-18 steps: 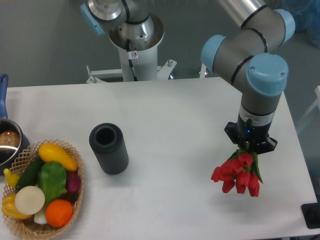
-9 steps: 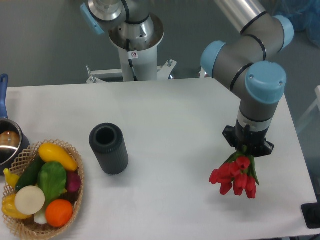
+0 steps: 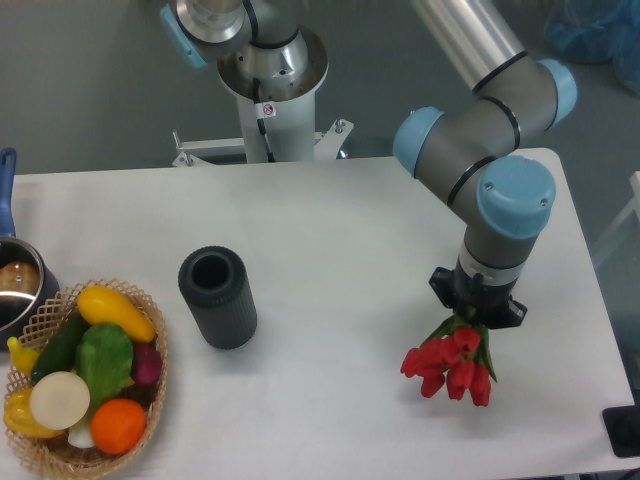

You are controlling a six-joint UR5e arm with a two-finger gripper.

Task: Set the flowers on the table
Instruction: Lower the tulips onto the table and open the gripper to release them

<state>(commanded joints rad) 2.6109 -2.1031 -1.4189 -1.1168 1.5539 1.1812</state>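
Red tulip buds hang head-down from the pincer [image 3: 476, 312], which grips the flowers [image 3: 449, 363] by their green stems at the right side of the table [image 3: 340, 240]. The pincer's fingers are hidden by the wrist and the leaves, but the bunch is plainly clamped there. Whether the lowest buds touch the white top or hang just above it cannot be told from this view. Well apart to the left stands a dark ribbed cylinder [image 3: 217, 297], upright with its open mouth showing. At the near left corner sits a wicker basket [image 3: 150, 415] heaped with produce (yellow, green, white and orange pieces), and a pot [image 3: 14, 290] with a blue handle lies just beyond it at the table's left edge.
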